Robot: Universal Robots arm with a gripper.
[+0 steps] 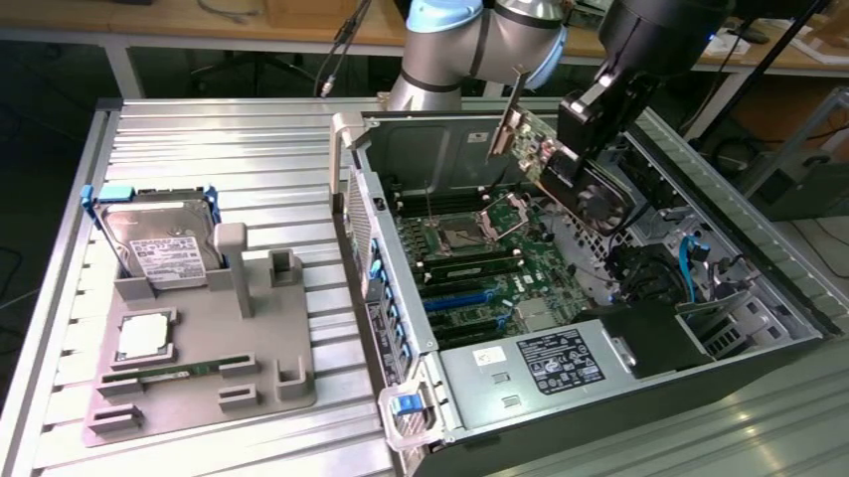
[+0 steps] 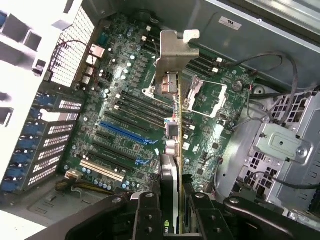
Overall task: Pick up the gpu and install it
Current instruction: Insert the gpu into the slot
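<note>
My gripper point(image 1: 579, 139) is shut on the gpu point(image 1: 599, 202), a dark card with a black fan face and a silver end bracket point(image 1: 507, 121). It holds the card tilted in the air above the open computer case point(image 1: 398, 298), over the motherboard point(image 1: 484, 260). In the wrist view the gpu point(image 2: 170, 150) is seen edge-on between my black fingers point(image 2: 145, 212), with its bracket point(image 2: 175, 50) pointing away from my gripper point(image 2: 171, 212). The card hangs above the board and touches no slot. The blue expansion slot point(image 2: 125, 132) lies off to one side of it.
A grey holder tray point(image 1: 265, 338) on the slatted table at the exterior view's left carries a silver hard drive point(image 1: 159, 248), a CPU point(image 1: 143, 338) and a RAM stick point(image 1: 179, 370). The case walls, power supply point(image 1: 558, 363) and cables point(image 1: 690, 268) hem in the board.
</note>
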